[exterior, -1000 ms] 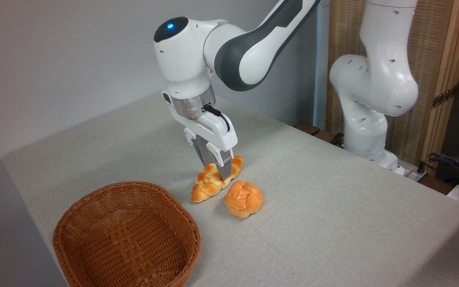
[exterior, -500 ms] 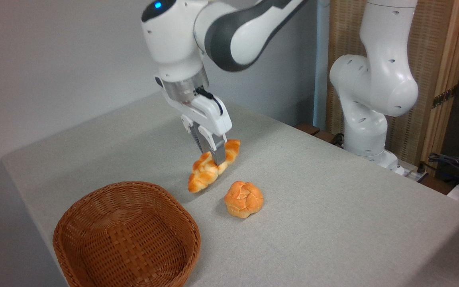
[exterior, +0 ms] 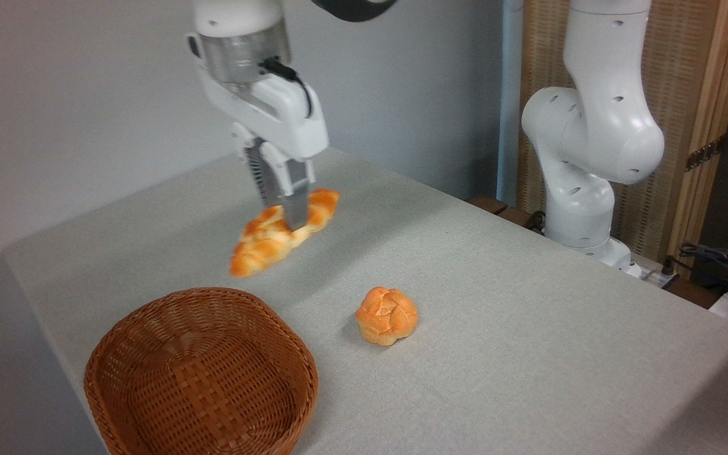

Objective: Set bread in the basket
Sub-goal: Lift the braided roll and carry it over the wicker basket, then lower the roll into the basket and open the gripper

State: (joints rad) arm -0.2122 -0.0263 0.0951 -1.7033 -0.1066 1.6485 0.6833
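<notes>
- The end effector point(exterior: 288, 212) has its fingers closed across the middle of the braided bread loaf point(exterior: 279, 232), gripping it near its upper half so that the longer end droops toward 7 o'clock.
- The loaf hangs clear of the worktop point(exterior: 528, 328); a soft shadow lies on the cloth beneath it and no part of it touches the surface.
- The wicker basket point(exterior: 149, 322) sits at the near left corner of the worktop and holds nothing. From the loaf it lies at about 7 o'clock, near but not yet underneath; the loaf's low tip is above and just beyond the far rim.
- The round knotted bun point(exterior: 387, 315) rests on the cloth at about 3 o'clock from the basket, apart from it and from the loaf (it is not the piece being carried).
- Progress, as I judge it: pick-up and lift are done, and the carry is partway.
- What remains: bring the loaf over the basket's hollow, lower it, open the fingers and draw clear.
- The off-centre hold leaves the loaf tilted, so the drooping end would likely meet the weave first.
</notes>
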